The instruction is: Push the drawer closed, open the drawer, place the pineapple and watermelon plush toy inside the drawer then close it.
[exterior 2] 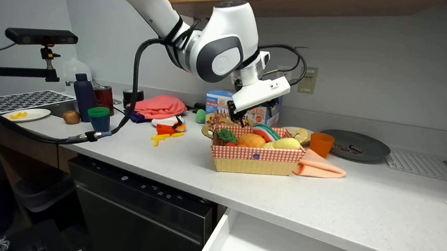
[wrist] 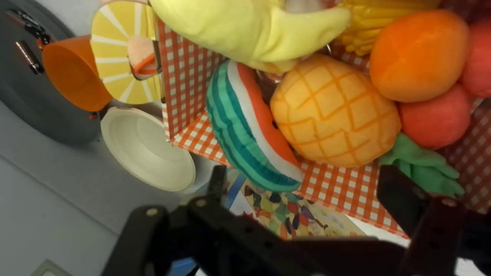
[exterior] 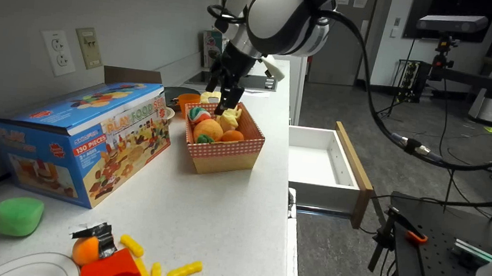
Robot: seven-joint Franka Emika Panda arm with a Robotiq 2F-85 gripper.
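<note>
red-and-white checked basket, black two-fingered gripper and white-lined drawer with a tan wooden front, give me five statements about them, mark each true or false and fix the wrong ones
1. The green-striped watermelon plush toy and the orange crosshatched pineapple plush toy lie in the red-and-white checked basket. True.
2. The white-lined wooden-fronted drawer stands open. True.
3. The basket sits inside the drawer. False: it stands on the white countertop.
4. The black two-fingered gripper has its fingers apart. True.
5. The gripper reaches down into the drawer. False: it is up by the basket.

Pineapple [wrist: 335, 111] beside watermelon [wrist: 251, 128] in basket [exterior 2: 256, 166] on counter [exterior 2: 358, 203]
</note>
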